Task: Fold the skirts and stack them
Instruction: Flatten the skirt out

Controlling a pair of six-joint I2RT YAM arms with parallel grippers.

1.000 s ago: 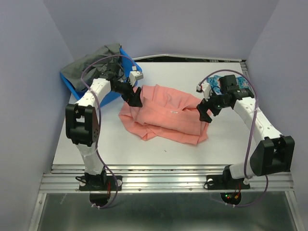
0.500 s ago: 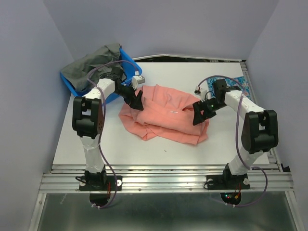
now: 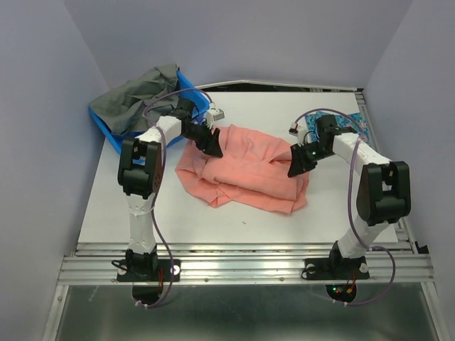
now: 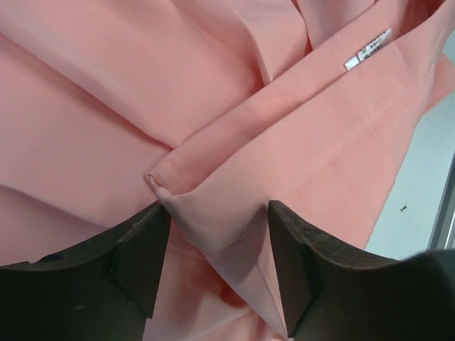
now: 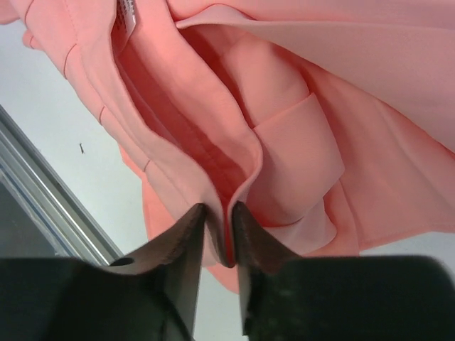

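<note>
Closing since a second ago, the right claw [image 3: 297, 162] now pinches the pink skirt [image 3: 245, 167] at its 3 o'clock hem, mid-desk [image 3: 163, 213]. The left claw [image 3: 212, 145] stands spread astride a fold at 10 o'clock. The blue skirt [image 3: 353, 125] lies at 2 o'clock behind the right arm. A basket [image 3: 102, 122] holding grey cloth [image 3: 138, 92] sits at 10 o'clock.

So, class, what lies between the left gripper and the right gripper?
The crumpled salmon-pink skirt fills that whole stretch, with the left gripper at one end and the right gripper at the other. The top external view shows this.
</note>
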